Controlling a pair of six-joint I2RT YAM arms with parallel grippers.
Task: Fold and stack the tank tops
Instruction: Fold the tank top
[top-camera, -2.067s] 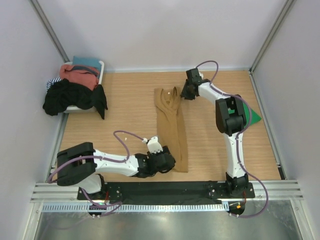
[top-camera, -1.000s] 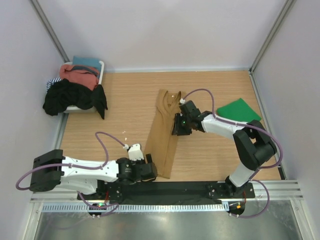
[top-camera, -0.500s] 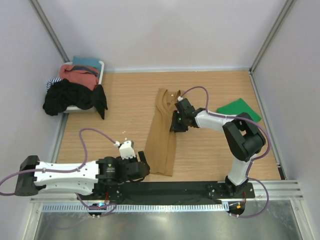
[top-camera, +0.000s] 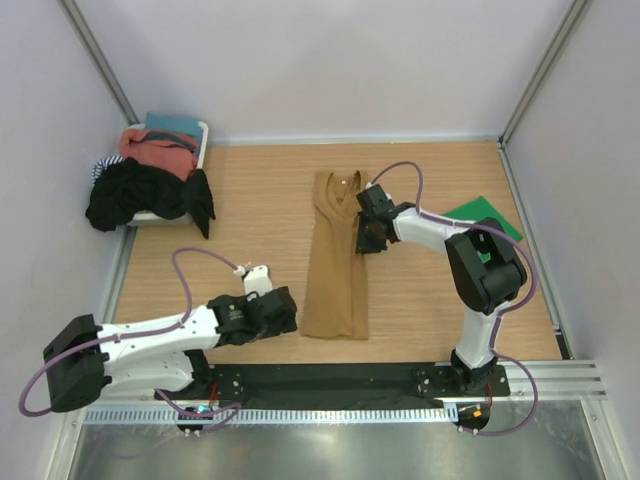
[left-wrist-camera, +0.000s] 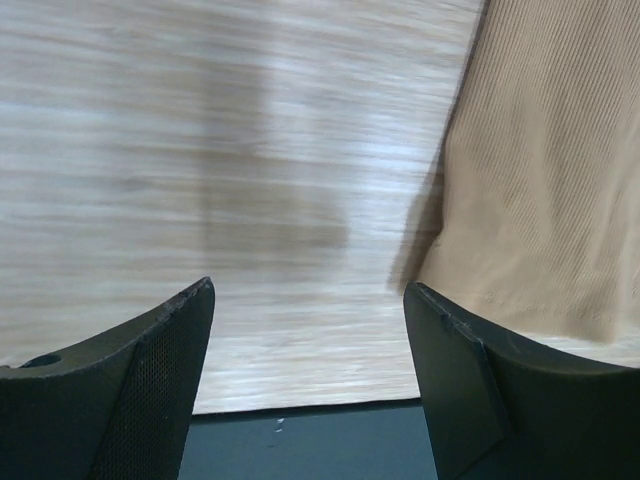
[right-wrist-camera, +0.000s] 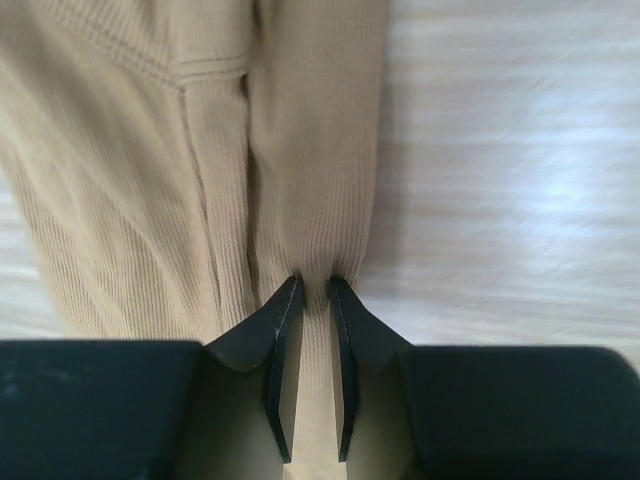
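The long tan ribbed-cloth tank top (top-camera: 335, 270) lies folded mid-way across the wooden tabletop (top-camera: 250, 205). The right hand (right-wrist-camera: 315, 287) pinches a ridge of it between nearly closed fingers (right-wrist-camera: 272, 325) (upper right edge). The left hand (left-wrist-camera: 310, 295) gapes empty beside its hem. The bright green cloth tank top (top-camera: 490, 215) lies far right.

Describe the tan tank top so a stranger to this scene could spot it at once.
On the wooden table, look to the middle. A long narrow strip of cloth runs front to back: the tan tank top, pinched near its right edge by the right pincer. It alone is tan and stretched out; the green tank top lies flat at far right.
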